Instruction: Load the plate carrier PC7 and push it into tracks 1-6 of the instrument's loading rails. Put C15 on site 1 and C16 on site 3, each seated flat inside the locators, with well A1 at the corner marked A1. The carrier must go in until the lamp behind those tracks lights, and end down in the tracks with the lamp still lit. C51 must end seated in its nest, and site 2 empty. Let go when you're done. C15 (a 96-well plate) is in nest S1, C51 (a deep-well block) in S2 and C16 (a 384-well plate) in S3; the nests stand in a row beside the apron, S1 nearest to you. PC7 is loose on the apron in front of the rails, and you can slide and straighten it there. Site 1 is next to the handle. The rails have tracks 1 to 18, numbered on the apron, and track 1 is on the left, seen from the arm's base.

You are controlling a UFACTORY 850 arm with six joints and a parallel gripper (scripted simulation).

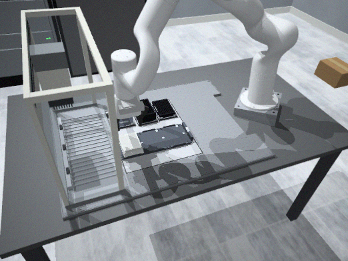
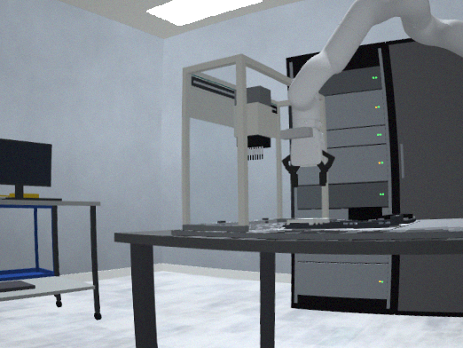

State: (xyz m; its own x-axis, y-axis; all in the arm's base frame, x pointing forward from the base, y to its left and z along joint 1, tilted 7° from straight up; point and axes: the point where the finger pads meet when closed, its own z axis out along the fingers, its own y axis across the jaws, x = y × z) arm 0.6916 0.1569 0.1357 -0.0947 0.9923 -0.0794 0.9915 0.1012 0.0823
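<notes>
The plate carrier PC7 [image 1: 165,137] lies flat on the pale apron, to the right of the instrument's rails [image 1: 87,146]. It is dark, and a pale plate sits on the site at its left end. Three nests stand in a row behind it. The right one holds a dark plate [image 1: 164,108], the middle one a taller dark block [image 1: 147,114], and the left one, partly hidden by my wrist, is empty. My gripper [image 2: 308,174] is open and empty. It hangs well above the table, over the left nest. In the overhead view the wrist [image 1: 128,104] hides its fingers.
The instrument's beige frame [image 1: 67,86] with a post [image 1: 115,140] stands close to the left of my wrist. A pipetting head [image 2: 258,129] hangs inside the frame. The arm's base [image 1: 259,106] is bolted at the right. A brown box [image 1: 333,71] lies on the floor.
</notes>
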